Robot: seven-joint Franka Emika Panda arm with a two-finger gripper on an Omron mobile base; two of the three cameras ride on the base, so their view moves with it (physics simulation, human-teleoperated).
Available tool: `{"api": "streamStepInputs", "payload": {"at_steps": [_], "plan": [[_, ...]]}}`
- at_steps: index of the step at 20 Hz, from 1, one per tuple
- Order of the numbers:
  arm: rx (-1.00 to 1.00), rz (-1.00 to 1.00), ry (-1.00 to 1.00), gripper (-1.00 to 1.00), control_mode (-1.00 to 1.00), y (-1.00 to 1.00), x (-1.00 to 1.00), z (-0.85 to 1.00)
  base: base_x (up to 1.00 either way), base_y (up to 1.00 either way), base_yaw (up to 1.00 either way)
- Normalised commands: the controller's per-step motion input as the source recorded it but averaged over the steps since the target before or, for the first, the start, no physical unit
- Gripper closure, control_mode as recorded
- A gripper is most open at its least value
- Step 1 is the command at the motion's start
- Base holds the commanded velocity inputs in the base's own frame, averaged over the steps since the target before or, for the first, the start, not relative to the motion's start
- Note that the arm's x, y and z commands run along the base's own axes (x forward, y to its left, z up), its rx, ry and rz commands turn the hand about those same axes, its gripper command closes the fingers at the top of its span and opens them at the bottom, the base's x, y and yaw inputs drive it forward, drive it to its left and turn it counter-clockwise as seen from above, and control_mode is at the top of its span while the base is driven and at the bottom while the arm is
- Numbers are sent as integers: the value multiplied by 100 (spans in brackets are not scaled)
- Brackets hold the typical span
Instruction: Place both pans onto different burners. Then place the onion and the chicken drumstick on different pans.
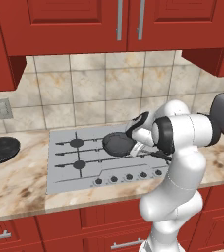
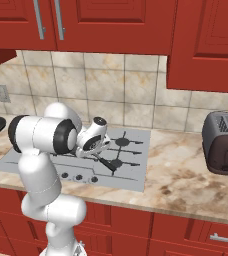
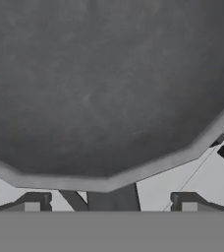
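The smaller dark-grey pan [image 1: 117, 144] sits on the middle of the silver cooktop [image 1: 64, 180], over its grates, with its handle [image 2: 107, 164] pointing toward the arm. In the hand view the pan [image 3: 99, 88] looms large, and my gripper [image 3: 110, 204] is open, its fingertips [image 3: 33, 203] wide apart on either side of the handle [image 3: 115, 199] without touching it. My gripper [image 1: 137, 147] hovers just above the handle's root. The wider black pan [image 1: 1, 148] lies on the counter left of the cooktop. Two left burners [image 1: 76, 143] are bare. The onion and the chicken drumstick are out of view.
A dark toaster [image 2: 225, 142] stands on the marble counter to the right of the cooktop. A row of black knobs [image 1: 128, 176] runs along the cooktop's front edge. Red cabinets hang overhead and a wall outlet [image 1: 3, 109] sits at the left.
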Motion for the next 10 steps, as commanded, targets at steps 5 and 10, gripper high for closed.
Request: {"api": "streamStepInputs", "payload": {"at_steps": [5,10], "plan": [[0,0,0,-100,-100,-1,-1,3,0,0,0],[0,0,-5,-100,-100,-5,-7,19,0,0,0]]}}
